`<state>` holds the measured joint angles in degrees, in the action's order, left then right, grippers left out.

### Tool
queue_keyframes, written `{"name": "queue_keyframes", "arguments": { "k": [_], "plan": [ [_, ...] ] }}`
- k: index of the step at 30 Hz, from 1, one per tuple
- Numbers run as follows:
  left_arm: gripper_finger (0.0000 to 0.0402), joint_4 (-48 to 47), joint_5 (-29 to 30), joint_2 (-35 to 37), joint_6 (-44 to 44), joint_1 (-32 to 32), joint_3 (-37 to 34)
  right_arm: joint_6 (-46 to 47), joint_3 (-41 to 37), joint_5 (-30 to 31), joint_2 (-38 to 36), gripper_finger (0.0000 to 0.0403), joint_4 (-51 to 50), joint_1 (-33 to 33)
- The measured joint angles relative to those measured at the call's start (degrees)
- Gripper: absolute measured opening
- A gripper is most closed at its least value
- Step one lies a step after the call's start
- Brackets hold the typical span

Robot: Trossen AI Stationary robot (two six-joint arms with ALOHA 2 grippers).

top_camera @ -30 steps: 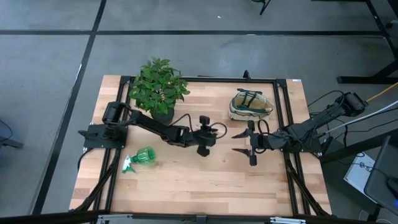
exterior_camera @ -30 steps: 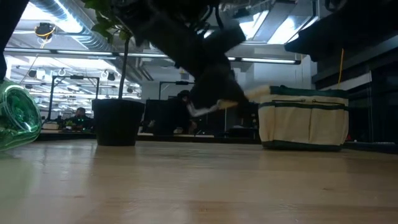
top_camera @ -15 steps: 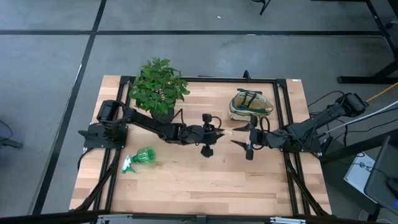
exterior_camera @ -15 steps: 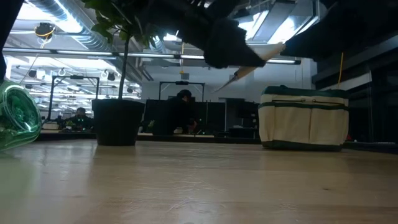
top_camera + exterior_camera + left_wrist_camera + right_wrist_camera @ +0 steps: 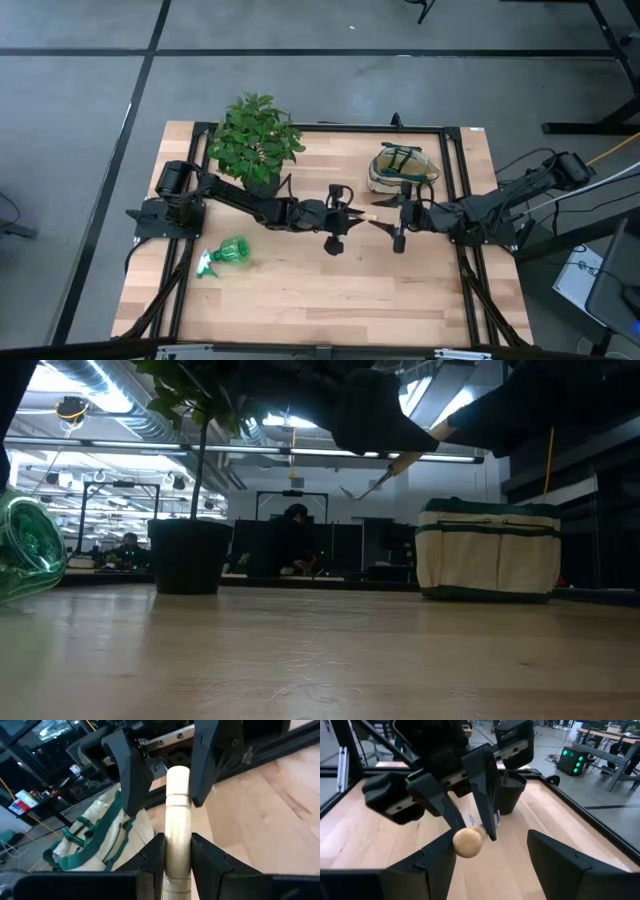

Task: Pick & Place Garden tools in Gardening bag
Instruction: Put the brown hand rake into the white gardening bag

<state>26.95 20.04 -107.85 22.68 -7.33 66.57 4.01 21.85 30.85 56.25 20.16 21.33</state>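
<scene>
I see my left gripper (image 5: 177, 855) clamped on a wooden tool handle (image 5: 178, 820), held above mid-table. Just past its rounded end my right gripper (image 5: 487, 862) stands wide, fingers (image 5: 131, 767) either side of the handle, not touching. The bag (image 5: 402, 168) sits beyond, near the far edge. The green bottle (image 5: 226, 254) lies on the left, near the plant (image 5: 254, 141).

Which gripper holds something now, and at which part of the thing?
The left gripper is shut on the wooden handle of a garden tool. The right gripper is open around the handle's end.
</scene>
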Motion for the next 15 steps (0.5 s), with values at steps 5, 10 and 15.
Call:
{"name": "queue_keyframes", "arguments": {
  "k": [5, 10, 15],
  "plan": [
    [0.0073, 1.21, 2.09, 0.00, 0.00, 0.20, 0.01, -0.45, 0.00, -1.61, 0.00, 0.0233, -0.21, -1.26],
    [0.0074, 1.41, 2.51, 0.02, -1.05, 0.76, 0.02, -3.03, 0.00, -2.60, 0.00, 0.0197, 0.84, -2.50],
    [0.0075, 1.55, 3.29, 0.02, -1.11, 0.81, 0.02, -3.19, 0.00, -2.62, 0.00, 0.0162, 0.80, -2.69]
  ]
}}
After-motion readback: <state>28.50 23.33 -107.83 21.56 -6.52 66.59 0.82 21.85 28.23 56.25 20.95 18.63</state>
